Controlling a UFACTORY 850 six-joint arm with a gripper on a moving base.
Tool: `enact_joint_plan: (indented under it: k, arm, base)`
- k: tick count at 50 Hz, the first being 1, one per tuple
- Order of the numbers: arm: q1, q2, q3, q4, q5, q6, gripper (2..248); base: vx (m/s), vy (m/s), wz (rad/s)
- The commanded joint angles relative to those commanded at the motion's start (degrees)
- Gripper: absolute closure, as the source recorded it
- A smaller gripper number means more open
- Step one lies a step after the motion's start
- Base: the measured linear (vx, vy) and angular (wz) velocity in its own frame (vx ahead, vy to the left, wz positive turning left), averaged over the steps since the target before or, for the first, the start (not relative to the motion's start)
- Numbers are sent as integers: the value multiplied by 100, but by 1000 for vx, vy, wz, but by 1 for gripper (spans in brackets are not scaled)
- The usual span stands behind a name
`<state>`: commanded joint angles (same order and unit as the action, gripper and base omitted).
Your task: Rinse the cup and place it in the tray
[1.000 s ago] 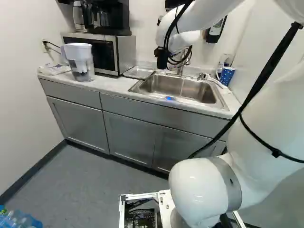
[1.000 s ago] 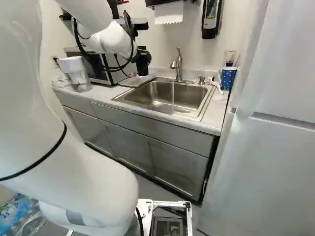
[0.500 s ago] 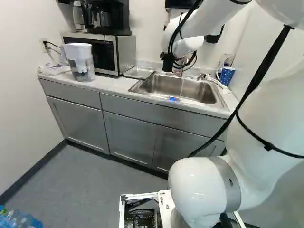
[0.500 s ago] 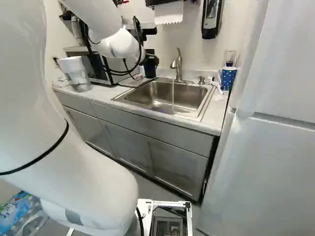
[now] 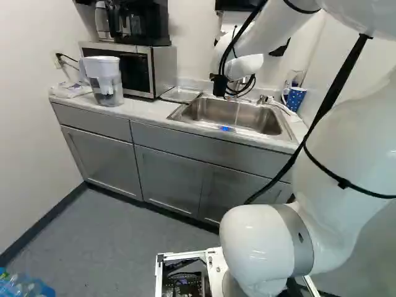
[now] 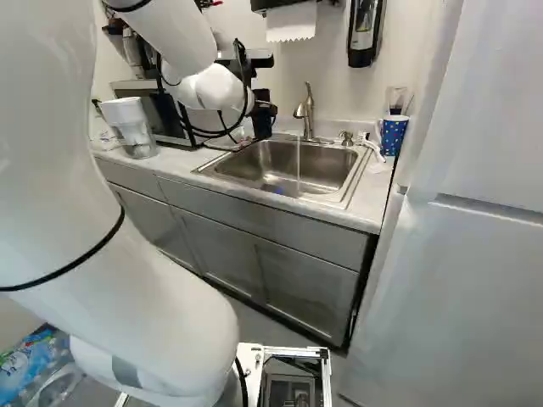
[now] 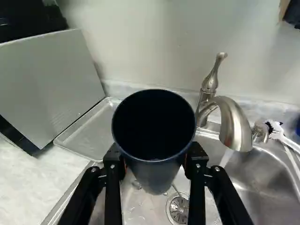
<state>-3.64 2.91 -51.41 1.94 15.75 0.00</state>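
Observation:
Beside the faucet, my gripper (image 6: pixel 266 108) hangs over the sink's tray-side end in the right base view. The wrist view shows the gripper (image 7: pixel 152 164) shut on a dark cup (image 7: pixel 153 124), one finger on each side, with the cup's open mouth toward the camera. The faucet (image 7: pixel 232 122) pours a thin stream of water (image 7: pixel 227 157) into the metal sink (image 6: pixel 288 161), apart from the cup. A shallow metal tray (image 7: pixel 89 133) lies on the counter between microwave and sink; nothing shows on it.
The microwave (image 5: pixel 137 69) and a water pitcher (image 5: pixel 104 80) stand beyond the tray. At the sink's other side are a dotted blue cup (image 6: pixel 393 134) and a white utensil (image 7: pixel 280 133). A soap dispenser (image 6: pixel 365 34) hangs on the wall above.
The arm's wrist end, with the cup in the gripper, has moved rightward in both base views, from near the tray toward the faucet. The base has not moved.

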Motion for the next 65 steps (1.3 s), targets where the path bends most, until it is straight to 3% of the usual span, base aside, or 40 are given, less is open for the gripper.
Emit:
enact_joint_plan:
  k: [65]
  arm:
    - [-370,-639,173,0,525,0,124]
  base:
    - [0,0,0]
